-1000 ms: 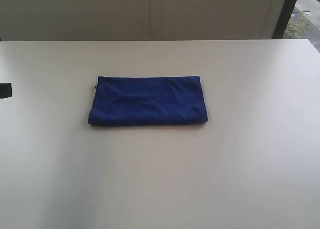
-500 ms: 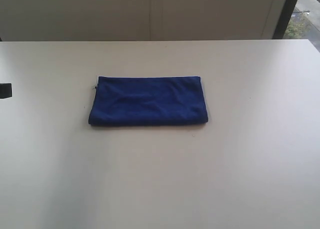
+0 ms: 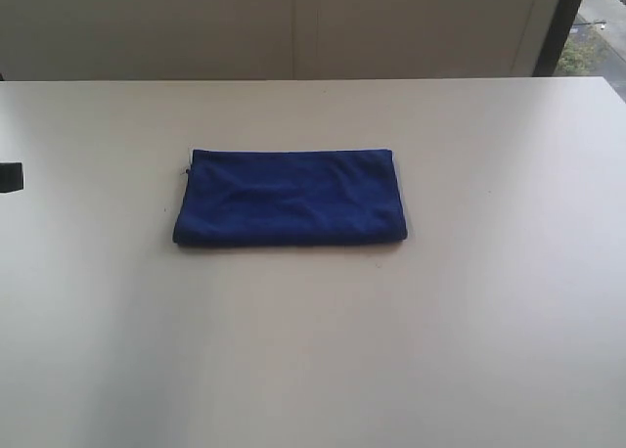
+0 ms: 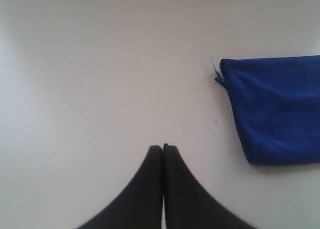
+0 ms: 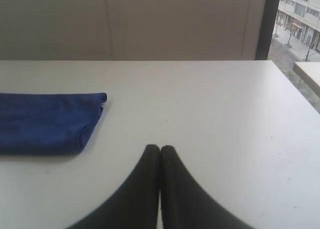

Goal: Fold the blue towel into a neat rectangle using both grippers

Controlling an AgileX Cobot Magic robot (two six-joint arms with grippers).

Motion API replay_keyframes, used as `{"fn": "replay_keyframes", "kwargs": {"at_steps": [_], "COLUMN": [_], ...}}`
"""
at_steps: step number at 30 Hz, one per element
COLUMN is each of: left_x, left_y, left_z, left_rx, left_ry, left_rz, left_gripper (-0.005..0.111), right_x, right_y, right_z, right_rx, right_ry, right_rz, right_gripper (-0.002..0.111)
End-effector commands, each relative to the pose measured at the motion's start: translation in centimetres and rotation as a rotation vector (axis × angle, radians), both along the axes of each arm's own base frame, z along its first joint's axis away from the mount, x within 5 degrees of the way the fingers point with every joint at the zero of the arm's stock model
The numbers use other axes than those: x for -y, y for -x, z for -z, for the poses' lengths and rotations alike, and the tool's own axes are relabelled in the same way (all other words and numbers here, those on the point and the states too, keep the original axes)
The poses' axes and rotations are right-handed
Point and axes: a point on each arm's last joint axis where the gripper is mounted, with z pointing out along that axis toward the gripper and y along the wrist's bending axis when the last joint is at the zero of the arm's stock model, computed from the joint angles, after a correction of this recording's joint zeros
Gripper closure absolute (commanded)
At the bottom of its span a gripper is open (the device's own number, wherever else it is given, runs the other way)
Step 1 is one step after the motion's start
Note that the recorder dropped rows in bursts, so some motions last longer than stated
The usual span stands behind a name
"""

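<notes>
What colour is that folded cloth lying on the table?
The towel is a deep royal blue, plain with no pattern. The exterior view shows it best, whole on the white table.

Blue towel [image 3: 290, 197]: folded into a flat, layered rectangle, loose thread at one corner. Left gripper [image 4: 163, 148] and right gripper [image 5: 160, 148]: jaws pressed together, empty, apart from towel.

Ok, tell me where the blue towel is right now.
In the exterior view the blue towel lies folded flat on the white table, slightly left of centre.
</notes>
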Motion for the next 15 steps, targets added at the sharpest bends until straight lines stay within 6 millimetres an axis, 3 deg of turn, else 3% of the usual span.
{"fn": "replay_keyframes", "kwargs": {"at_steps": [1,15], "left_x": [0.01,0.01], "left_y": [0.23,0.22], "left_z": [0.05,0.03], "left_rx": [0.0,0.002], "left_ry": [0.007,0.007], "left_rz": [-0.001,-0.001], "left_gripper": [0.107,0.107], "right_x": [0.0,0.05], "right_y": [0.38,0.39], "right_z": [-0.07,-0.07], "right_rx": [0.04,0.04], "right_ry": [0.022,0.022], "right_rz": [0.004,0.012], "right_gripper": [0.108,0.108]}}
